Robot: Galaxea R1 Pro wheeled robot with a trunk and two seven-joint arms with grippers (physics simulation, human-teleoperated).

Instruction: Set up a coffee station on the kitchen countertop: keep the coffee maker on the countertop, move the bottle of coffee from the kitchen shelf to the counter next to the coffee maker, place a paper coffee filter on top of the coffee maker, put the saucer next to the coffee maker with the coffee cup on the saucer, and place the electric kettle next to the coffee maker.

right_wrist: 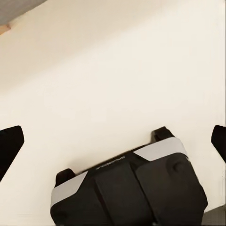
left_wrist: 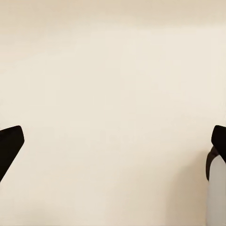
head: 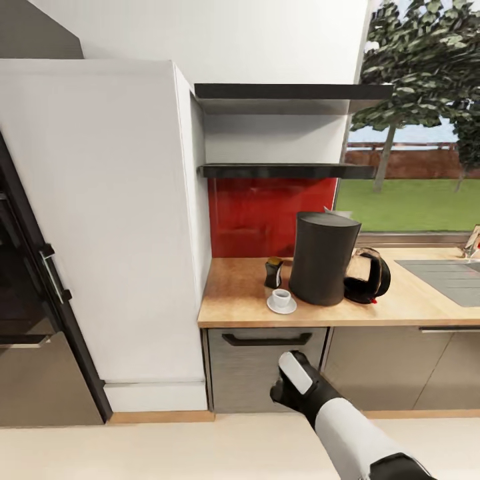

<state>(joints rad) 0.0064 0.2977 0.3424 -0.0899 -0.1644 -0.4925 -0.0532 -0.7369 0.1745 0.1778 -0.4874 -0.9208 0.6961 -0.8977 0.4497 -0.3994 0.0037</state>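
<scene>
A dark tapered coffee maker (head: 323, 259) stands by a white coffee cup (head: 281, 297) on its saucer (head: 282, 307); both pincers gape empty.

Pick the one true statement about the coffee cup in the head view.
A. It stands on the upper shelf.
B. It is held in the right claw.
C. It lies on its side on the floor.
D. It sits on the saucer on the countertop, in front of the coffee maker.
D: the white coffee cup stands on the saucer on the wooden countertop, just in front and to the left of the dark coffee maker.
</scene>
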